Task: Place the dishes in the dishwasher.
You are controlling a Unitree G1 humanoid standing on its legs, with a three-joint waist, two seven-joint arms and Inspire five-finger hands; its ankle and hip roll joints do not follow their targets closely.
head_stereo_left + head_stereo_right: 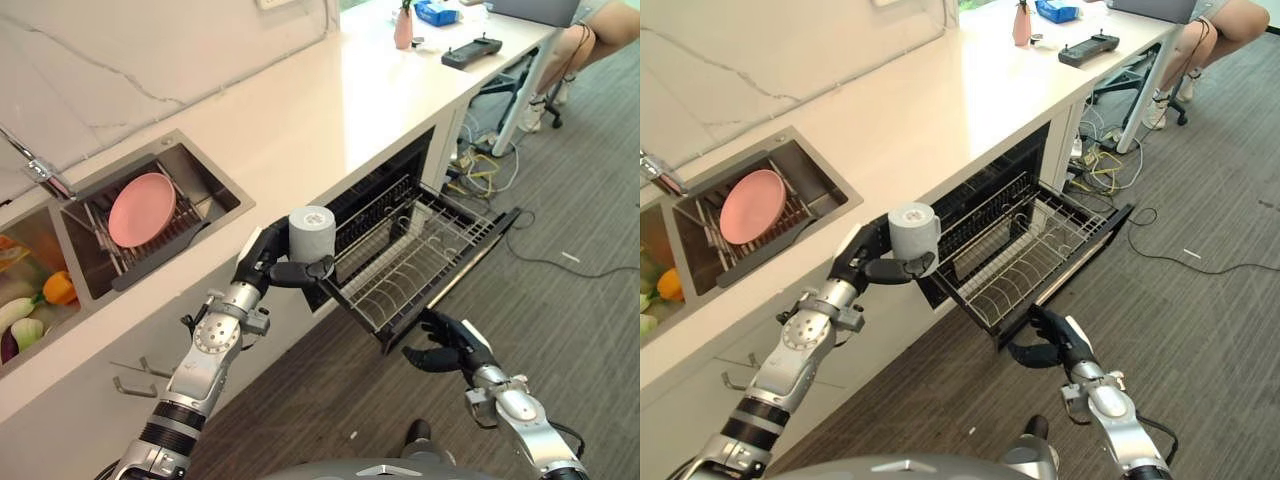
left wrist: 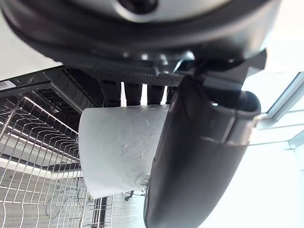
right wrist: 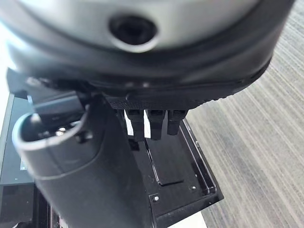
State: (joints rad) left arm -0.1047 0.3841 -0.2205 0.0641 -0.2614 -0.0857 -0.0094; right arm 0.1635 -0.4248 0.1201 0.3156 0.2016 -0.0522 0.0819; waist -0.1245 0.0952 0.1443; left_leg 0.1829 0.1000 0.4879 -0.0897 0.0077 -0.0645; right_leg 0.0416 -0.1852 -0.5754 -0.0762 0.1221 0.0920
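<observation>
My left hand (image 1: 262, 262) is shut on a grey cup (image 1: 311, 232), thumb (image 2: 199, 161) across its side, and holds it upside down in the air. The cup (image 2: 118, 152) hangs just off the counter's front edge, over the near left corner of the pulled-out black wire dishwasher rack (image 1: 462, 232). The rack holds no dishes. My right hand (image 1: 445, 345) is low, just under and in front of the rack's front corner, fingers relaxed and holding nothing. A pink plate (image 1: 141, 209) leans in the drying rack inside the sink (image 1: 215, 172).
Vegetables (image 1: 40, 300) lie in the left sink basin beside a faucet (image 1: 35, 165). Far along the counter (image 1: 330, 90) stand a pink bottle (image 1: 403, 26), a blue box (image 1: 436, 12) and a black controller (image 1: 472, 50). A seated person (image 1: 590, 40) and loose cables (image 1: 480, 165) are at the far right.
</observation>
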